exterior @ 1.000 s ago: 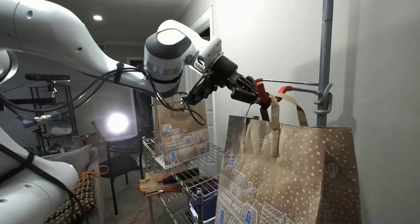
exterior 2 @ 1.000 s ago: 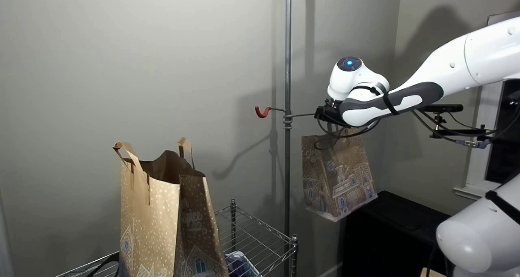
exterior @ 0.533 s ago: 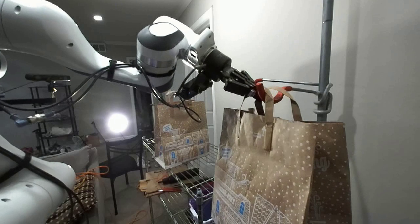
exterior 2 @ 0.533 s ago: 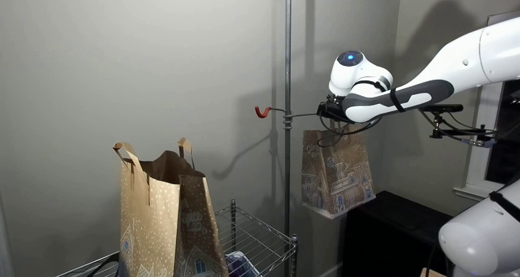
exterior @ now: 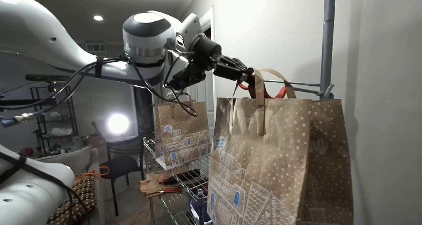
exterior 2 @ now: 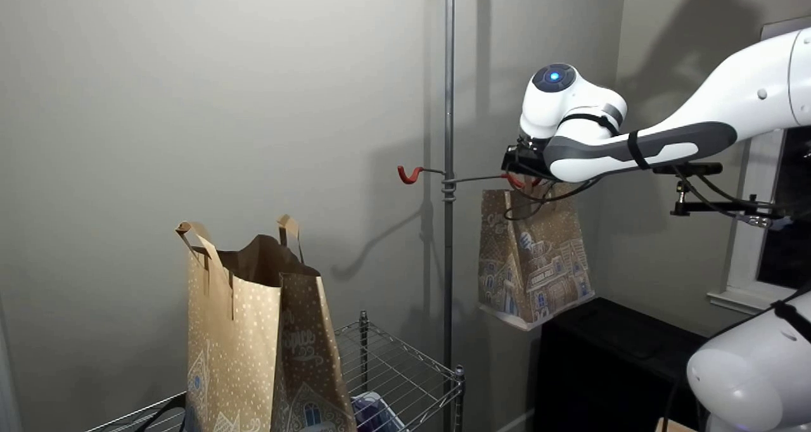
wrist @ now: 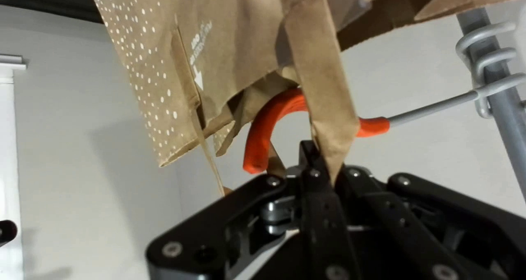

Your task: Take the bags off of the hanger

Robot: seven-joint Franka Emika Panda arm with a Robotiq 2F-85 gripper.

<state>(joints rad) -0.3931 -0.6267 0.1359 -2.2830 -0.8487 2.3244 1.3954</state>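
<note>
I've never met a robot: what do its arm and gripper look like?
The arm is smooth, rounded and white with dark grey panels, black cables strapped along it, and a blue light in a dark round cap. The gripper is black and angular, with jointed linkages and silvery screws.

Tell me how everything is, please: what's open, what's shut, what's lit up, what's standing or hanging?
Fingers: shut on a paper handle
Hanging bag: in the air; whether fully unhooked, I can't tell
Hanger: fixed to its pole
Standing bag: upright on the rack, open on top
Ceiling light: on
Lamp: shining
Robot's round light: glowing blue
Chair: upright
</note>
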